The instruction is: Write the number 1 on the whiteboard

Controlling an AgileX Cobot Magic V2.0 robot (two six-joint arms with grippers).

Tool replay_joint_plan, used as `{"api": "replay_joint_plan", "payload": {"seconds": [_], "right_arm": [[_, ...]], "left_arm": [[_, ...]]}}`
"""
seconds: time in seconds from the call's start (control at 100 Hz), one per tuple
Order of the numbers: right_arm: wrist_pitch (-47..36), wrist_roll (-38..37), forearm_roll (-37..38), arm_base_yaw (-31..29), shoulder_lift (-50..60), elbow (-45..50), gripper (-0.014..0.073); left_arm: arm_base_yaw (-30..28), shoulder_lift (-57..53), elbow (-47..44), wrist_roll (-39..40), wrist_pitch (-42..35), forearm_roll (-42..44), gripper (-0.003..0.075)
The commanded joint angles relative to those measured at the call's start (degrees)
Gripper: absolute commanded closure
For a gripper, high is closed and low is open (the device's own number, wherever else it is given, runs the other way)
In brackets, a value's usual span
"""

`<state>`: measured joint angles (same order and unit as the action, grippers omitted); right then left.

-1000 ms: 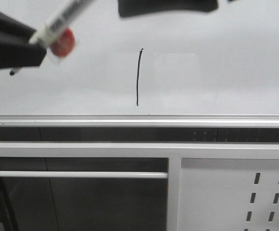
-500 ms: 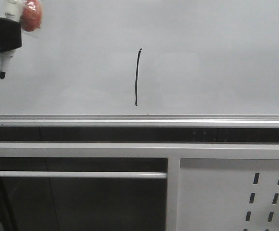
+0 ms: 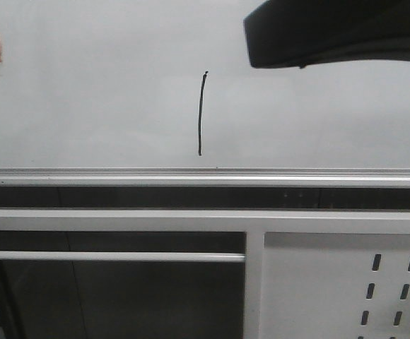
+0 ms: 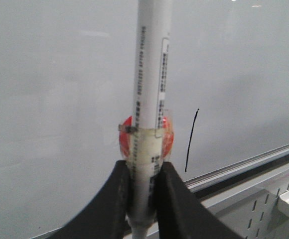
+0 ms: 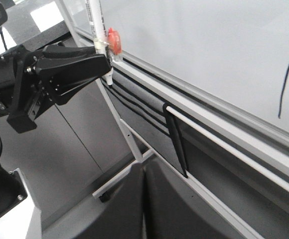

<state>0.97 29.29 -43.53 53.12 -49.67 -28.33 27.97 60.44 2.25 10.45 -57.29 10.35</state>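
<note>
Stroke 1 (image 3: pixel 201 113) sits on the whiteboard (image 3: pixel 85 106), near-vertical, low centre, its foot just above the silver rail (image 3: pixel 205 174). Left gripper (image 4: pixel 142 186) has its fingers (image 4: pixel 118 194) clamped on a white marker (image 4: pixel 149 89) with red tape, off the board to the left. Right gripper (image 5: pixel 143 199): fingers pressed together, nothing between them.

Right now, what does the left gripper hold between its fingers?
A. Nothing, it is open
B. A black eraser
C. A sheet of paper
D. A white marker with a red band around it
D: in the left wrist view the left gripper is shut on a white marker with red tape around its barrel, away from the number 1 already drawn on the whiteboard.
</note>
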Motion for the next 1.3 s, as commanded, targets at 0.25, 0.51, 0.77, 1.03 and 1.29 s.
{"api": "replay_joint_plan", "payload": {"seconds": [0.25,0.51,0.77,1.03,1.29], "right_arm": [[-7.48,0.59,0.52,-0.45,0.76,0.84,0.0664],[-7.84,0.59,1.25,-0.45,0.76,0.84,0.0665],[-8.76,0.59,1.39,-0.45,0.62,0.84,0.0665],[-8.72,0.59,1.39,-0.45,0.52,0.84,0.0665],[-8.64,0.59,1.39,-0.45,0.52,0.84,0.0665]], "left_arm": [[0.15,21.63,2.42,-2.87,-20.95,-4.99,0.0738],[0.15,21.22,2.66,-4.03,-20.95,-5.27,0.0738],[0.15,16.95,5.00,-4.28,-20.95,-5.93,0.0738],[0.15,17.30,8.63,-4.28,-20.95,-7.34,0.0738],[0.15,17.40,9.99,-4.35,-20.95,-10.79,0.0738]]}}
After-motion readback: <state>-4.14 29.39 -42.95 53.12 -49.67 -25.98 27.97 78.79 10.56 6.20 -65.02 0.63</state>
